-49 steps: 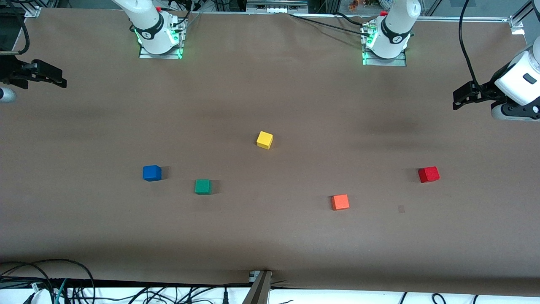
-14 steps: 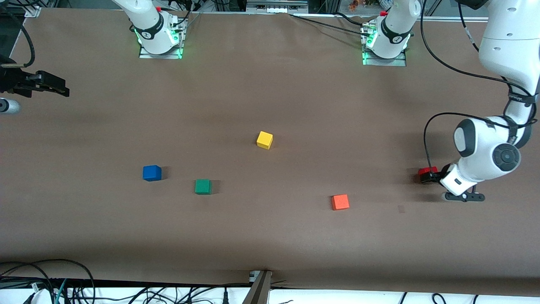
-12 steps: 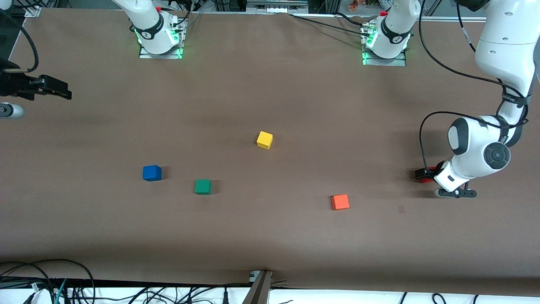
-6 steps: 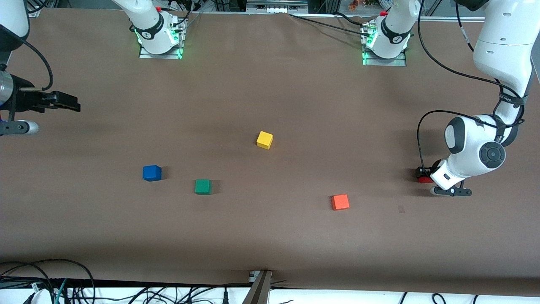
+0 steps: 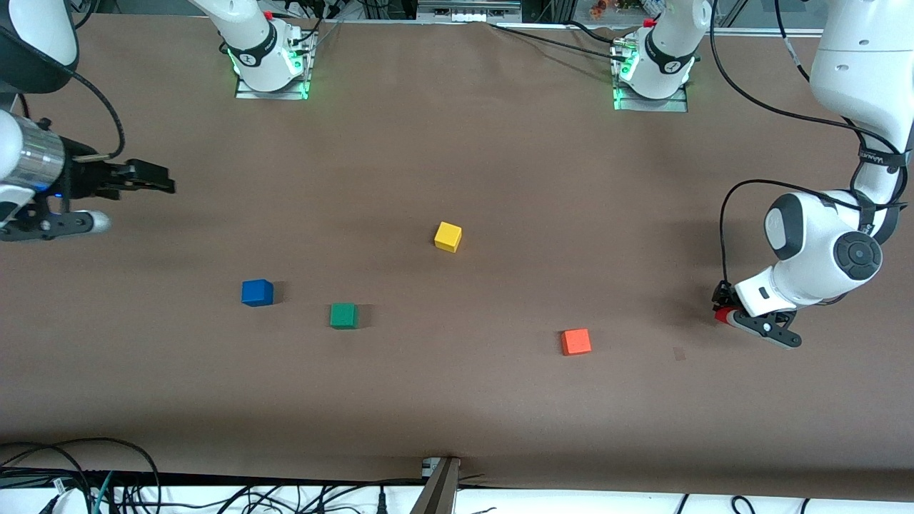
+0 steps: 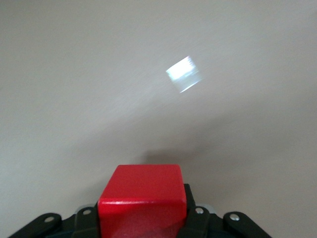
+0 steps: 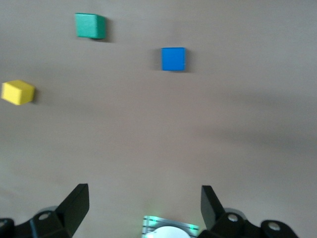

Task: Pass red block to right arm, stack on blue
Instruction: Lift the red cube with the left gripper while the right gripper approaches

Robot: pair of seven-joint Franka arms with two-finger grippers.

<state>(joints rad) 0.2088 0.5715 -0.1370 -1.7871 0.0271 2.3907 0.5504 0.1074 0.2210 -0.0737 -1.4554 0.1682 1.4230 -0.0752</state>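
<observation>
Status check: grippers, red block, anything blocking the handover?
Left gripper shut on red block. Right gripper open, empty, at its table end. Blue block uncovered. Nothing in the way.

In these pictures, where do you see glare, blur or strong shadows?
Left wrist view: a bright smeared patch of glare on the table, and a soft shadow under the red block. Right wrist view: slightly soft; the blue cube, green cube and yellow cube have hazy edges. Front view: sharp, with broad dim shadows of the arms.
</observation>
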